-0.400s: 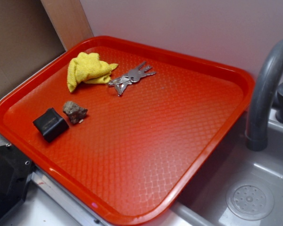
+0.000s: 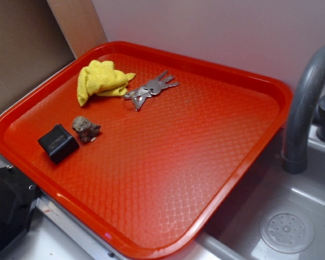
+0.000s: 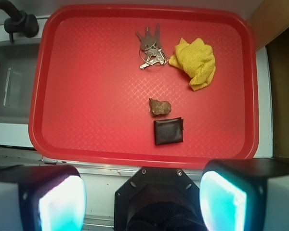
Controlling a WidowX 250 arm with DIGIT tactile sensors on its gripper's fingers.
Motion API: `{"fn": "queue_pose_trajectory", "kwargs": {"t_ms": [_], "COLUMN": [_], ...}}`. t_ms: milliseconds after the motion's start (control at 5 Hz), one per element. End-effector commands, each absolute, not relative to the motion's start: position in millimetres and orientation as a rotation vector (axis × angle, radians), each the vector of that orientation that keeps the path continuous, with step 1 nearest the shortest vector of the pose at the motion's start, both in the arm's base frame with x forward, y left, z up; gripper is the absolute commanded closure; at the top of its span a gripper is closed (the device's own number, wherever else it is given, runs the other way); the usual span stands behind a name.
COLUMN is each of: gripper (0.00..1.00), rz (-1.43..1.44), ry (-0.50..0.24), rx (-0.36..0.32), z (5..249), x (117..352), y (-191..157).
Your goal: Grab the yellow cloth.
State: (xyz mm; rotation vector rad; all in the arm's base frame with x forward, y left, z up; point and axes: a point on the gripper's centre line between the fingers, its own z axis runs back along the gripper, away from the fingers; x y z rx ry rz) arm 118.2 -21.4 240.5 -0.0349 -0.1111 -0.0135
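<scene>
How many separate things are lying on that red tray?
4: the yellow cloth and bunch of keys side by side, the rock and black wallet nearer the gripper. Nothing seems hidden.

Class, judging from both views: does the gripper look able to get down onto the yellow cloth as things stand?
Probably yes. The gripper is open and nothing covers the yellow cloth. Only the keys lie close beside its edge, so a descent should stay clear of them.
</scene>
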Motion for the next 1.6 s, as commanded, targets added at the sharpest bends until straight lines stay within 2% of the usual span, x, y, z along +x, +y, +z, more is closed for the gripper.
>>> {"fn": "queue_pose_trajectory", "kwargs": {"t_ms": [0, 200, 800, 1000, 1200, 1400], "gripper": [0.00, 0.00, 0.00, 0.00, 0.00, 0.00], "rz": [-0.189, -0.342, -0.342, -0.352, -0.429, -0.435], "ry": [-0.143, -0.179, -0.179, -0.109, -0.090, -0.058], "rx": [0.071, 0.083, 0.083, 0.176, 0.185, 0.151], "z": [180.8, 149.1, 149.1, 99.2, 64.0, 39.3], "x": [221.8, 256.0, 256.0, 272.4, 270.5, 270.0], "y": [46.3, 60.9, 60.9, 69.4, 66.3, 67.3]}}
